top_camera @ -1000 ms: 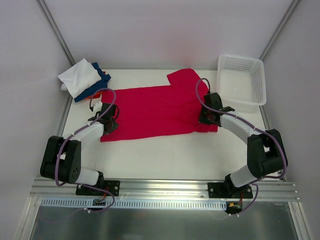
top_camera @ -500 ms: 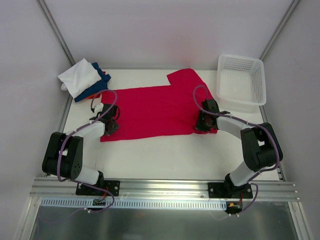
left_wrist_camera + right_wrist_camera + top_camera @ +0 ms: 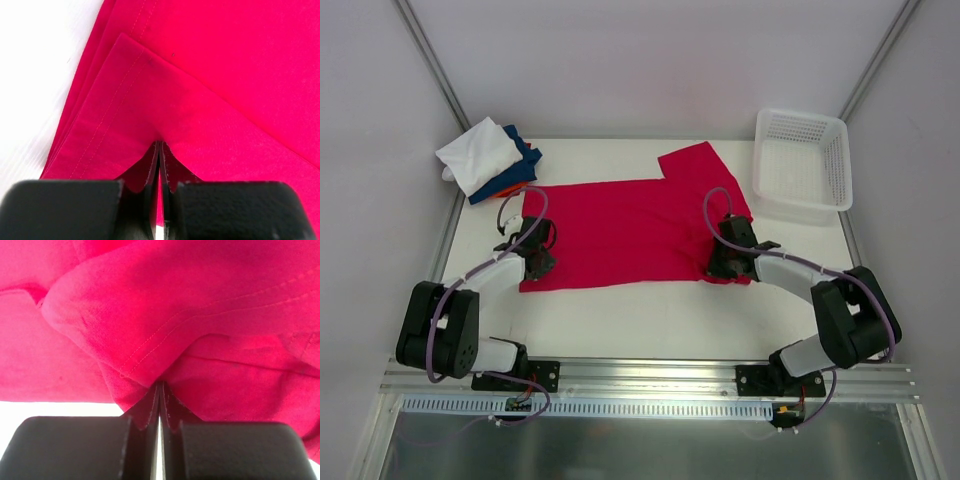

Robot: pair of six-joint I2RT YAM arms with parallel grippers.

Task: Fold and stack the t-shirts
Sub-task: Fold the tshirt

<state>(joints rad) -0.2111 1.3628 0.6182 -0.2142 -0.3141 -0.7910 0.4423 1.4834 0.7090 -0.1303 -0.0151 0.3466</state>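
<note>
A crimson-red t-shirt (image 3: 630,230) lies spread flat across the middle of the table, one sleeve pointing to the far right. My left gripper (image 3: 542,262) is shut on the red t-shirt's near left corner (image 3: 150,130), where the hem is doubled over. My right gripper (image 3: 718,268) is shut on the near right edge of the red t-shirt (image 3: 165,340), where the cloth bunches in folds. A pile of folded t-shirts, white (image 3: 480,153) over dark blue (image 3: 520,165) with a sliver of orange (image 3: 502,191), sits at the far left corner.
A white plastic lattice basket (image 3: 802,163) stands at the far right corner, close to the shirt's sleeve. Bare white table (image 3: 640,320) runs between the shirt and the arm bases. Metal frame posts rise at the back corners.
Both grippers have drawn toward the near edge with the shirt's front edge in them. The red shirt has slid nearer and lies flatter.
</note>
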